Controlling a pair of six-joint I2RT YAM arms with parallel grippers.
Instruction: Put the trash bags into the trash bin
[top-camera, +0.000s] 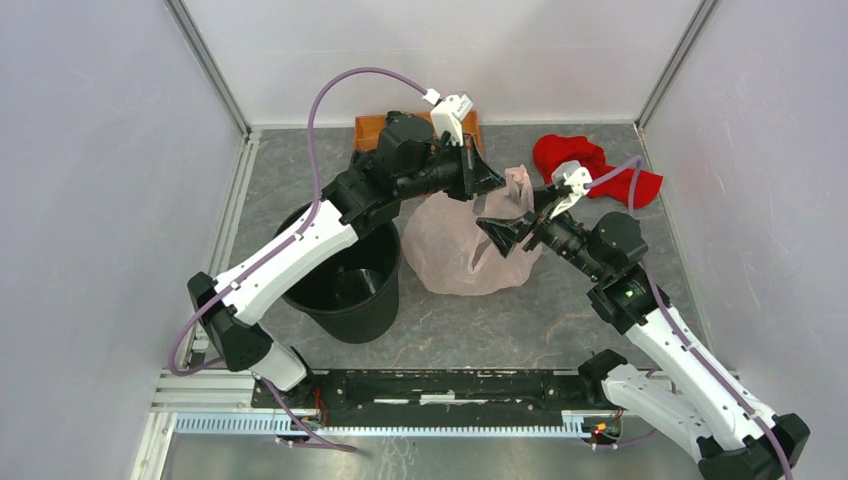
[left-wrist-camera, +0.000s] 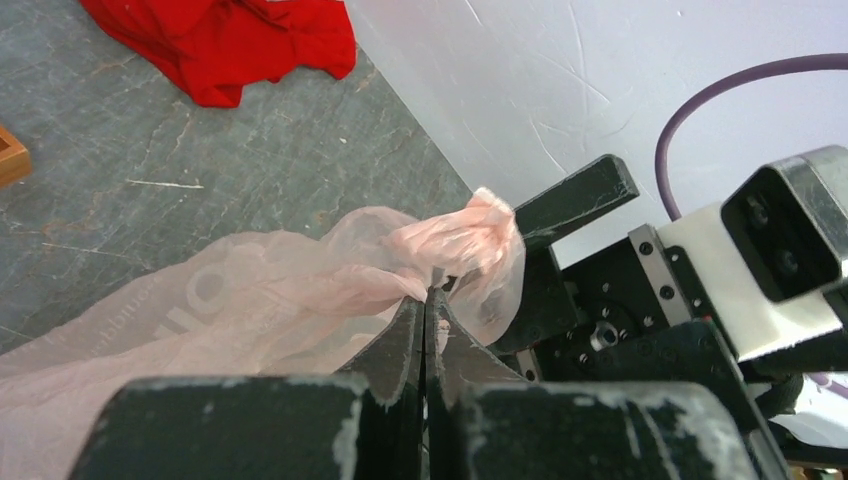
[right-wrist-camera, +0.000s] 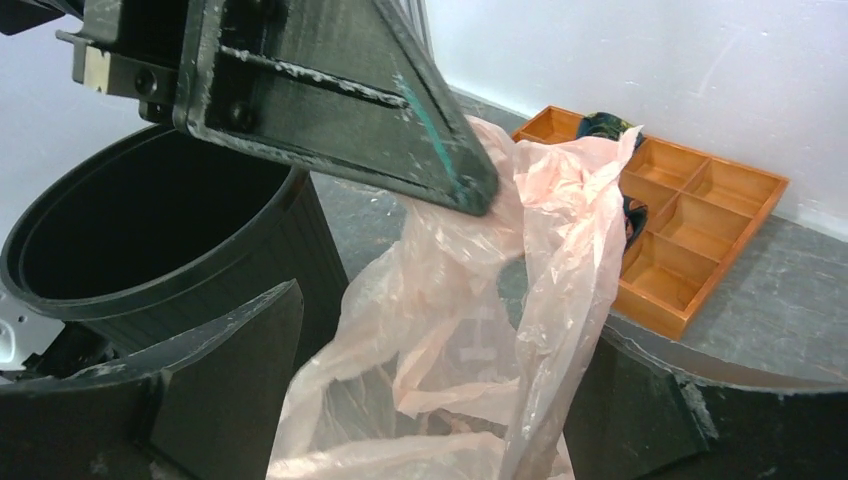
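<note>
the round black plastic bin (top-camera: 345, 318) stands on the grey counter (top-camera: 560, 320) at 9 o'clock. my left claw (left-wrist-camera: 428, 300) is pressed together, pinching the top of the thin wrinkled pale pink film bag (top-camera: 455, 250), which sags onto the counter at the bin's 3 o'clock. my right claw (top-camera: 512, 222) is spread, the bag between its fingers.

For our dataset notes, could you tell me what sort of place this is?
Probably a robotics lab test cell: plain white panel walls in aluminium framing, a grey tabletop with a metal mounting rail at its near edge, and props like the black bin and orange tray.
</note>
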